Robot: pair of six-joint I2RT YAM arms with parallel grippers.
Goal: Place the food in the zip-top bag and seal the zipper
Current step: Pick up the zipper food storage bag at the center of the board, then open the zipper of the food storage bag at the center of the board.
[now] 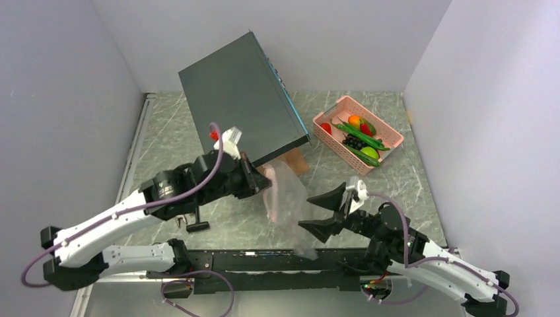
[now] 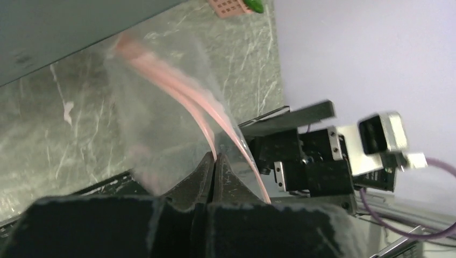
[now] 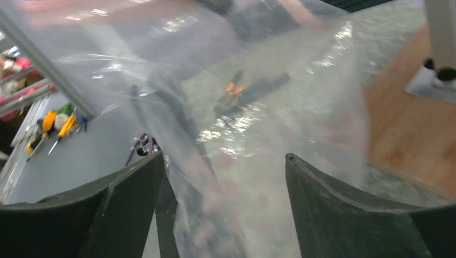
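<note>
The clear zip-top bag (image 1: pixel 290 211) hangs off the table from my left gripper (image 1: pixel 262 179). In the left wrist view that gripper (image 2: pixel 215 159) is shut on one side of the pale pink zipper (image 2: pixel 177 86), and the bag (image 2: pixel 156 123) has its mouth parted. My right gripper (image 1: pixel 325 212) is open just right of the bag. In its wrist view the bag (image 3: pixel 253 123) fills the space in front of the spread gripper (image 3: pixel 223 161). The food lies in the pink basket (image 1: pixel 391 137): green pods (image 1: pixel 360 135), mango (image 1: pixel 356 121), black grapes (image 1: pixel 353 142), lime-green fruit (image 1: pixel 370 153).
A large dark grey box (image 1: pixel 241 99) leans over the table's back middle, above my left gripper, with a wooden block (image 1: pixel 301 162) under its edge. Orange-and-black hand tools (image 3: pixel 54 123) lie off the table at the near side. White walls close in on three sides.
</note>
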